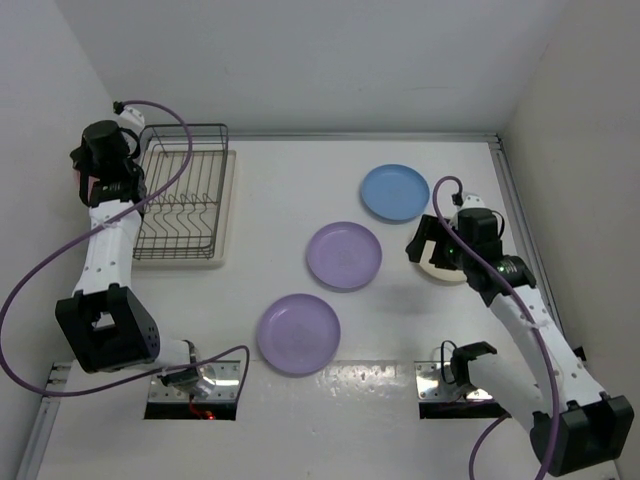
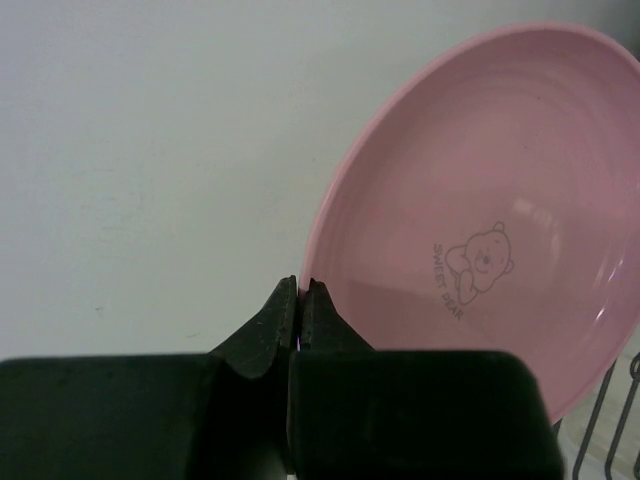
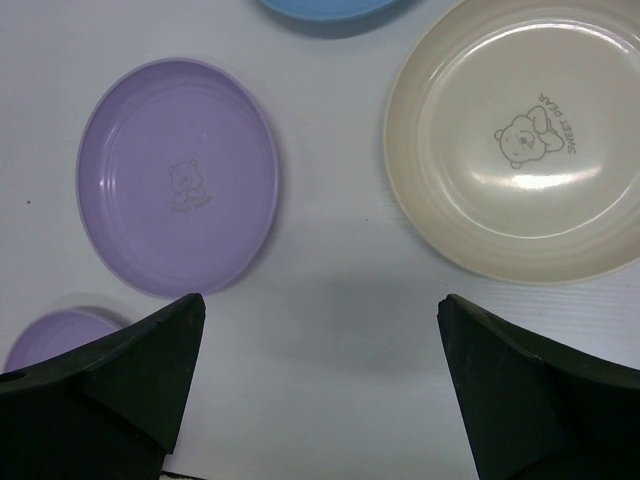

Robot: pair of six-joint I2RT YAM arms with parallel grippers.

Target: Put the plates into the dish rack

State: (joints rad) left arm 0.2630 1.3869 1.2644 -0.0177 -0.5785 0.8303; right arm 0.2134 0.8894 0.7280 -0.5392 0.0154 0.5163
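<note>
Left gripper (image 2: 300, 292) clamped on rim of pink plate (image 2: 480, 220), right gripper (image 3: 320, 305) wide apart; plate judged light, stiff, glossy-slippery, so a firm rim pinch suits.

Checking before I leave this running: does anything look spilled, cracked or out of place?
Nothing stands out. The pink plate is pinched at its rim by the left fingers beside the dish rack; the blue plate, two purple plates and cream plate lie flat and intact on the table.

Bare table (image 1: 270, 200) separates dish rack (image 1: 185, 190) from purple plates (image 1: 344, 256).
</note>
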